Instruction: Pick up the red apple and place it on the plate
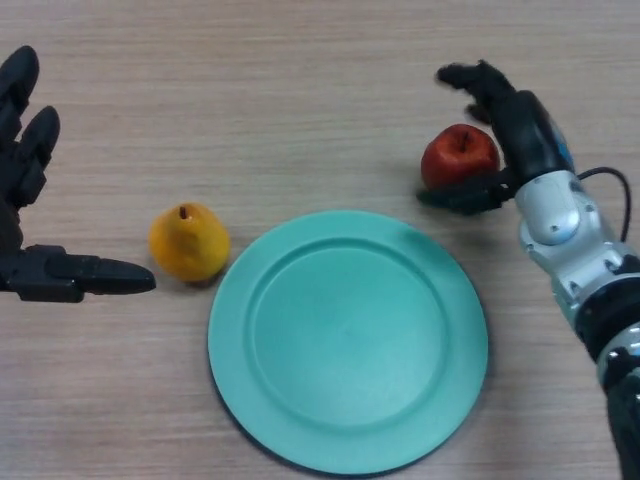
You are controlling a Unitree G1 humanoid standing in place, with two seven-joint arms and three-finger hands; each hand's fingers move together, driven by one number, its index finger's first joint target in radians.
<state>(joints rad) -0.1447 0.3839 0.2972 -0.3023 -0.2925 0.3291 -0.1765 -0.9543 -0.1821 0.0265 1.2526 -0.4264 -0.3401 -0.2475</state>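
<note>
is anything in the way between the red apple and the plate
Nothing visible but the right hand's thumb. The red apple sits just beyond the green plate's far right rim, with the right hand cupped around it. The yellow fruit lies off the plate's left side.

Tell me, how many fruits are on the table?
2. The red apple sits by the right hand, above the plate. The yellow-orange fruit lies left of the plate.

Yellow-orange fruit on a wood-grain tabletop

A rounded yellow-orange fruit (188, 242) with a small dark stem spot on top sits left of centre in the frame. The pale wood-grain tabletop (300, 90) fills the whole view, its grain running left to right.
</note>
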